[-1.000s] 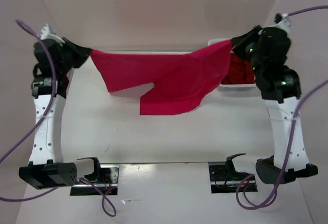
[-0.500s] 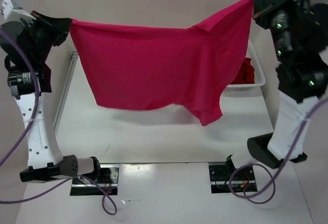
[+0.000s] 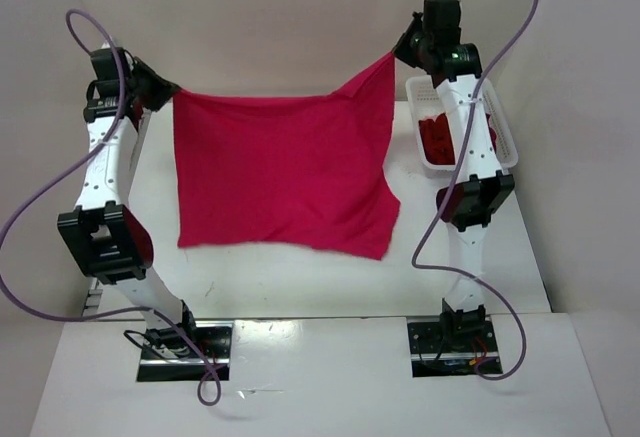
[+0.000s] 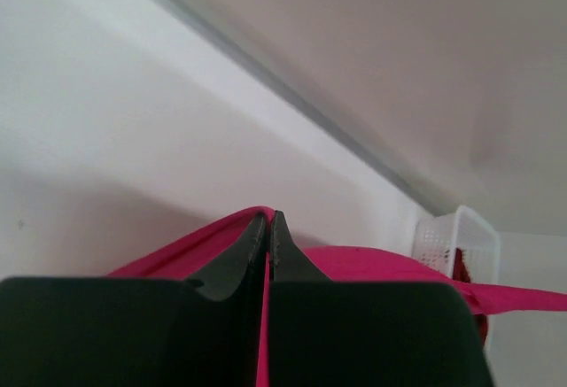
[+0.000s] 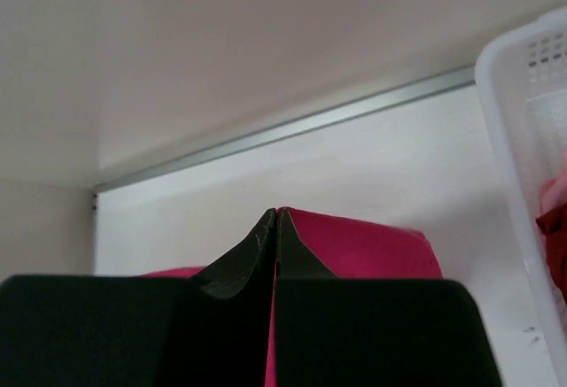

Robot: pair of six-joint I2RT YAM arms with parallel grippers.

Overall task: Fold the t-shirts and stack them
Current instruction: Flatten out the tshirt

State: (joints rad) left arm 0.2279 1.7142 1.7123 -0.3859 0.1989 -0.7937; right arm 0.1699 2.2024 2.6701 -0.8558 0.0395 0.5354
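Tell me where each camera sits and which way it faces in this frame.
Top external: above and behind the arm bases, looking down at the table; shows both arms, left claw and right claw stretching the magenta shirt.
Left wrist: on the left arm, looking along its shut claw toward the far wall and the white basket.
Right wrist: on the right arm, looking past its shut claw at the table's far edge.
Shared: all three show the shirt and basket.
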